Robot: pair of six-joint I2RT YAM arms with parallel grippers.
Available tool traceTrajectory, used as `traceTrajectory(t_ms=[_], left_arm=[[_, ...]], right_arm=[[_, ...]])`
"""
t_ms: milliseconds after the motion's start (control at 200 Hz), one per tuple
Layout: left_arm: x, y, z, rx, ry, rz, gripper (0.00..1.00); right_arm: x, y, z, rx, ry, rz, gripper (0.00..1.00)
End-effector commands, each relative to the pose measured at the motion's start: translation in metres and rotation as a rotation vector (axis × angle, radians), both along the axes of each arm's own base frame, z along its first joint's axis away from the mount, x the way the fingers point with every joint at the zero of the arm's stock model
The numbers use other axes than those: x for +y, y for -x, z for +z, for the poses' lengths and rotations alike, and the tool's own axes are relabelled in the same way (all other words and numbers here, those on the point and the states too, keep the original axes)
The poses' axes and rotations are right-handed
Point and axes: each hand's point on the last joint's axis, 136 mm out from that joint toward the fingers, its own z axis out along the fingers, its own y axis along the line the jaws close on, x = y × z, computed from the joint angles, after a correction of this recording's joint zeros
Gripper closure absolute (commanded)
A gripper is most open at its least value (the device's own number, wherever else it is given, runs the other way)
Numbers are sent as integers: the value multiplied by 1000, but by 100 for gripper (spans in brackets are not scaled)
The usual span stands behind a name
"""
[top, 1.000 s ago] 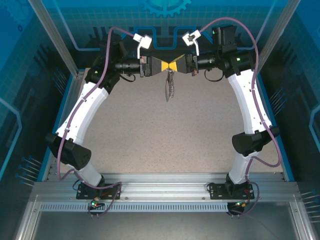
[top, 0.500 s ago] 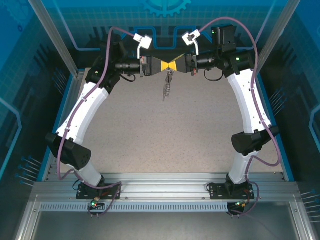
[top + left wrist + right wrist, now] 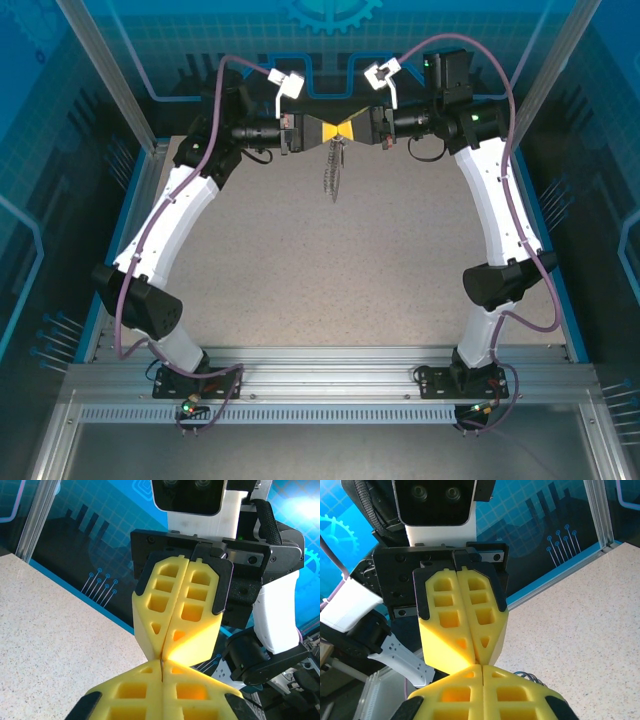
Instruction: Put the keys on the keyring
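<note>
Both grippers meet tip to tip above the far middle of the table. My left gripper [image 3: 333, 131] is shut, and a thin metal sliver of the keyring [image 3: 163, 668] shows between its yellow pads. My right gripper [image 3: 348, 131] faces it, also shut, with no gap between its pads [image 3: 470, 680]. The keyring [image 3: 332, 172] dangles from where the tips meet, a silvery chain and dark strap hanging above the table. A few of its wire loops [image 3: 529, 677] peek out beside the right fingers. The keys cannot be told apart from the hanging bundle.
The speckled table [image 3: 340, 280] spreads out below the raised grippers. Blue rails and transparent walls [image 3: 150, 150] close in the back and sides. Both arm bases [image 3: 190, 370] stand at the near edge.
The dangling keyring has swung slightly and hangs a little to the left. Both arms have hardly moved, tips still together.
</note>
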Motion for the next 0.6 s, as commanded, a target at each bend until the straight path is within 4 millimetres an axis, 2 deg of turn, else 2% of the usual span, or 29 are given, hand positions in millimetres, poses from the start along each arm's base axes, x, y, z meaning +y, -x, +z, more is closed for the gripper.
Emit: traceTrajectory(t_ms=[0,60,240,410,595], left_arm=[[-5,10,10,-30,20,-3,100],[-3,5,13,-44,28,29,100],[0,-1,25,-69,62,78,100],[3,-4,32,-82,76,117,100],[5,-6,38,-87,88,145,100]], right_arm=[[-1,-6,13,-30,-35,-18,82],[-8,-8,17,-33,-47,-44,73],[-31,-9,26,-52,-82,-136,68],[-43,-5,15,-45,-77,-231,63],[-44,4,4,-36,-89,-282,59]])
